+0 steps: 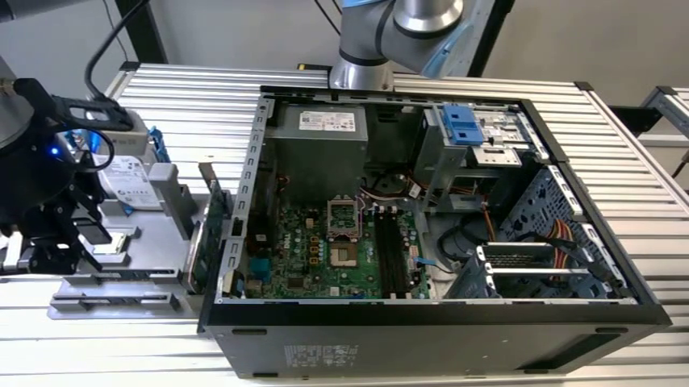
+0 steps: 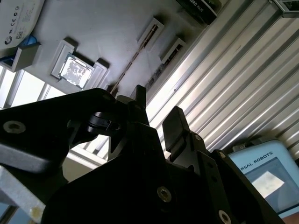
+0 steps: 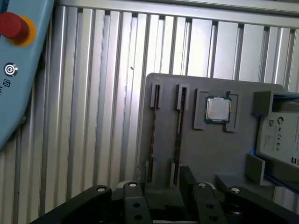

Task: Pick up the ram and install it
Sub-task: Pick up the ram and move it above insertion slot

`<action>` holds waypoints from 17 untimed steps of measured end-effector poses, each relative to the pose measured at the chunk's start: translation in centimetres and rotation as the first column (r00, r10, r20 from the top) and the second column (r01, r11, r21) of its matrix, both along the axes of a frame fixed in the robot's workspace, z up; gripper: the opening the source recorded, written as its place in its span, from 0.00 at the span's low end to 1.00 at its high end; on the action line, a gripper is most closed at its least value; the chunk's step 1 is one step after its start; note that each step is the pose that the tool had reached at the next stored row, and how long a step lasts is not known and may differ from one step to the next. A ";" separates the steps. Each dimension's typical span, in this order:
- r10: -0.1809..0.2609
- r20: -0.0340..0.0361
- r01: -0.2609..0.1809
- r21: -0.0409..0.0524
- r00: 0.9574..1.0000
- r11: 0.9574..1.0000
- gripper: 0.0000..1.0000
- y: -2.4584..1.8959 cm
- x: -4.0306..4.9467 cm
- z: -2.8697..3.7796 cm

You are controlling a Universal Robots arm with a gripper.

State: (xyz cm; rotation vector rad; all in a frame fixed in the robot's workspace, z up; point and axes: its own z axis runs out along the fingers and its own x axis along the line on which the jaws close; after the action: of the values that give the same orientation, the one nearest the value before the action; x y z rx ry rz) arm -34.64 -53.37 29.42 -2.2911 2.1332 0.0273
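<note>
The black two-fingered gripper [image 1: 48, 248] hangs over the grey moulded parts tray [image 1: 142, 235]. The tray lies on the ribbed aluminium table [image 1: 194, 89] at nine o'clock of the open black computer case [image 1: 431, 330], on the exterior view's left. In both wrist views its fingers [image 2: 175, 122] stand spread with nothing between them. The ram [image 3: 179, 126], a long thin circuit-board stick seen edge-on, stands in a tray slot just beside the square silver processor chip [image 3: 218, 109], close to the fingertips. They do not touch it.
</note>
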 end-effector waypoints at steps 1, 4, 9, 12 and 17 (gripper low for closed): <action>0.000 0.000 0.000 0.000 1.000 1.000 1.00 0.00 0.00 -0.03; 0.000 0.000 0.000 -0.001 1.000 1.000 1.00 0.00 0.00 -0.13; 0.000 0.000 0.000 -0.002 1.000 1.000 1.00 0.00 0.00 -0.27; 0.000 0.000 0.000 -0.002 1.000 1.000 1.00 0.00 0.00 -0.35; 0.000 0.000 0.000 -0.003 1.000 1.000 1.00 0.00 0.00 -0.49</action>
State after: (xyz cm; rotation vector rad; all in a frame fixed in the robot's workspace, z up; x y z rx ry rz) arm -34.64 -53.37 28.93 -2.2928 2.1348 0.0241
